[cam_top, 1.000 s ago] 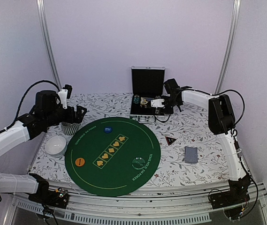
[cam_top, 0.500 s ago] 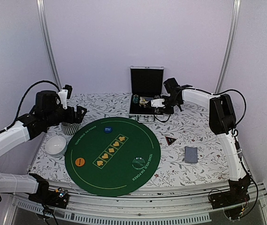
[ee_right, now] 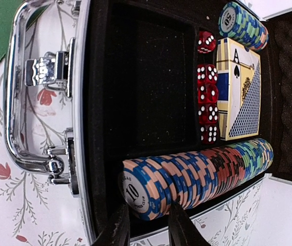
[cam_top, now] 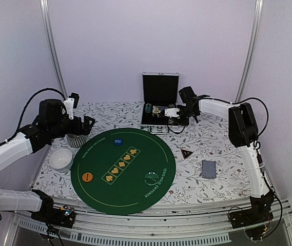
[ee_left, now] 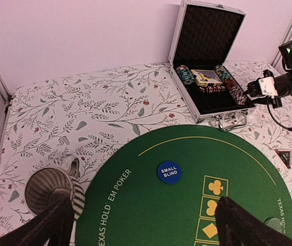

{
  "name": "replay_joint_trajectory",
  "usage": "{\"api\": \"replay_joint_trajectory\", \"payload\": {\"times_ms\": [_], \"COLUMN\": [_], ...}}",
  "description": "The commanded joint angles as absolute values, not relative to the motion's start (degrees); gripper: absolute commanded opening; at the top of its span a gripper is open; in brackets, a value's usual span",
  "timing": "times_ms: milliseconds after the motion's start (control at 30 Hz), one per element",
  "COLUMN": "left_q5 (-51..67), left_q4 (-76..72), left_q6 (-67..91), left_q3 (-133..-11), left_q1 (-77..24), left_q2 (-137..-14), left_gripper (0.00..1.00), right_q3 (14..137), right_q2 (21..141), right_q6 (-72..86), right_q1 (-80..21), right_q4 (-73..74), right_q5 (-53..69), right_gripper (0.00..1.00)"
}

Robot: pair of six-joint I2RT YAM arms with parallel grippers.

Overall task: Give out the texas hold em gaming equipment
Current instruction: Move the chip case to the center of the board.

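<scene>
The case point(cam_top: 161, 91) sits open at the far edge of the table point(cam_top: 222, 146), near the middle. The right claw point(ee_right: 147, 212) is at the case's right wall. Its fingers point(ee_right: 119, 225) are a little apart, and nothing is between them.

The chip row point(ee_right: 197, 171) lies in the case just past the fingertips. I cannot tell if it touches them. The row lies on its side and runs across the way the claw points, the same way the fingers open and shut. Its near end, the chip marked 10, sits in line with the gap. So I think the claw only needs to push straight in, and the end chips would slip between the fingers. If it goes too deep, it may knock the row or hit the wall.

The left claw point(ee_left: 143, 205) is wide apart and holds nothing. It hangs over the cup point(ee_left: 53, 188) by the left edge, well apart from the case. The right arm is much nearer.
</scene>
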State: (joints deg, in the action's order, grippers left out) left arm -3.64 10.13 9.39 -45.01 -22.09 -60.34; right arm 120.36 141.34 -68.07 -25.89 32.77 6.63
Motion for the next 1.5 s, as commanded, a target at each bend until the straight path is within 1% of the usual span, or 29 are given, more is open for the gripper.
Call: {"api": "replay_joint_trajectory", "payload": {"times_ms": [0,133,400,800,833,900,1000,1133,1267,1467], "left_q5": [-3.0,-3.0,-3.1,-3.1,-3.1,-3.2,-3.0,-2.9,-2.8,-2.7], "left_q4": [9.2,9.2,9.1,9.2,9.3,9.2,9.2,9.2,9.2,9.2], "left_q6": [8.9,8.8,8.8,8.7,8.7,8.7,8.8,8.9,9.0,9.0], "left_q3": [-44.5,-44.5,-44.5,-44.5,-44.5,-44.5,-44.5,-44.5,-44.5,-44.5], "left_q1": [-21.5,-21.5,-21.5,-21.6,-21.5,-21.5,-21.5,-21.5,-21.5,-21.5], "left_q2": [-60.0,-59.8,-59.8,-59.7,-59.7,-59.7,-59.7,-59.8,-59.9,-60.0], "left_gripper": [0.98,0.98,0.98,0.98,0.98,0.98,0.98,0.98,0.98,0.98], "right_q3": [118.9,118.2,114.1,110.5,110.3,110.2,109.3,107.1,106.8,105.3], "right_q2": [140.6,140.2,138.2,129.5,129.2,128.9,129.1,129.6,131.6,132.8], "right_q6": [-61.5,-52.8,-43.0,-27.0,-25.1,-19.8,-9.2,2.6,10.1,12.4], "right_q1": [-27.0,-26.4,-25.5,-23.5,-23.2,-22.9,-22.9,-22.9,-23.0,-23.4], "right_q4": [28.8,25.9,21.4,13.5,12.9,12.2,12.7,14.1,16.4,17.4], "right_q5": [10.3,12.5,18.9,27.6,27.1,21.6,13.3,7.2,6.8,8.6], "right_gripper": [0.31,0.38,0.47,0.65,0.65,0.64,0.57,0.50,0.48,0.49]}}
